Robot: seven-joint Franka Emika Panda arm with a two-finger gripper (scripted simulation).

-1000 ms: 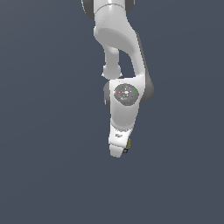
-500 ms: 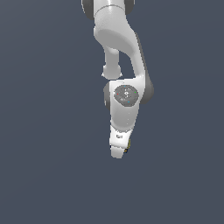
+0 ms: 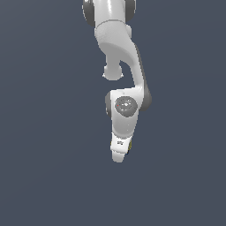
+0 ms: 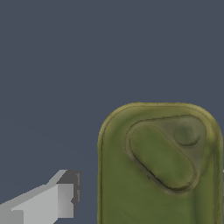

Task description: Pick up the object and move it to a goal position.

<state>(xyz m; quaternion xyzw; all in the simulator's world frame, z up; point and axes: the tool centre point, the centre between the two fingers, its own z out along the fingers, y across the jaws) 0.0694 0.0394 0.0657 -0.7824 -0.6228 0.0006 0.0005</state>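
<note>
From my remote station, the white Panda arm [image 3: 119, 57] hangs down over a flat, featureless slate-blue worktop [image 3: 44, 154], its smooth rounded links ending in the hand [image 3: 119, 155]. The tin [image 4: 159, 166] sits directly beneath the hand and to one side of its visible finger [image 4: 65, 199]: a squat, rounded-rectangular can whose matte olive-green lid carries a raised rim, an oblong pressed panel and a small round dimple. In the exterior view only a yellow sliver of it [image 3: 129, 146] peeks out at the hand's edge, on the exterior view's right. The wrist view shows one blocky grey-and-white finger standing just beside the tin with a gap between them; the other finger is out of frame, so I cannot tell whether the hand is spread or pressed together.

Compared with a second ago, the hand has dropped slightly lower in the exterior view and the arm's lower links have shifted a little, while the tin's sliver stays in the same spot beside it.

No walls or room features appear, only the even dark surface.
</note>
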